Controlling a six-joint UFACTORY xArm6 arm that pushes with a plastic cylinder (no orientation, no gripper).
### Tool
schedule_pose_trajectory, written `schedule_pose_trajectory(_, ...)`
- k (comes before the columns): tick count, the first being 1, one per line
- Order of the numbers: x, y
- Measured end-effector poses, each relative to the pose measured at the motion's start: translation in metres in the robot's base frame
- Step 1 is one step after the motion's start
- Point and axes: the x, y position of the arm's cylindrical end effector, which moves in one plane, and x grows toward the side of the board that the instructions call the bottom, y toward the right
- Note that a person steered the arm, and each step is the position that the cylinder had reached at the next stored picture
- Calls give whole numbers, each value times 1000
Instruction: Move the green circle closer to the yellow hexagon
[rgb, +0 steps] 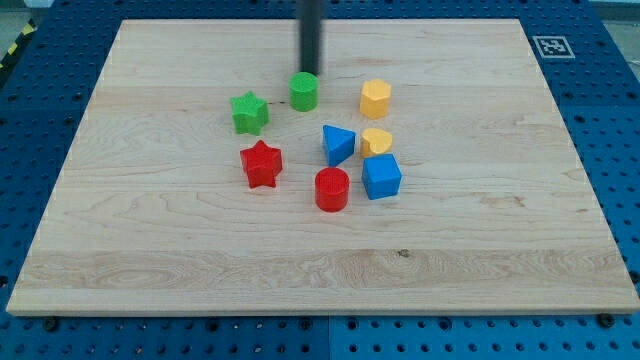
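Observation:
The green circle (304, 91) stands on the wooden board, left of the yellow hexagon (375, 98), with a gap of about one block width between them. My tip (311, 70) is the lower end of the dark rod coming down from the view's top. It sits just above the green circle's top edge in the view, touching or nearly touching it.
A green star (249, 112) lies left of the green circle. Below are a red star (261, 164), a blue triangle (337, 144), a yellow heart (376, 141), a blue cube (381, 177) and a red circle (332, 189). The board (150, 260) lies on a blue pegboard table.

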Motion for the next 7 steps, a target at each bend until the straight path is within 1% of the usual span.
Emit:
schedule_pose_trajectory(1, 2, -57)
schedule_pose_trajectory(2, 14, -55)
schedule_pose_trajectory(3, 38, -41)
schedule_pose_trajectory(4, 38, -35)
schedule_pose_trajectory(6, 38, 39)
schedule_pose_trajectory(7, 48, 68)
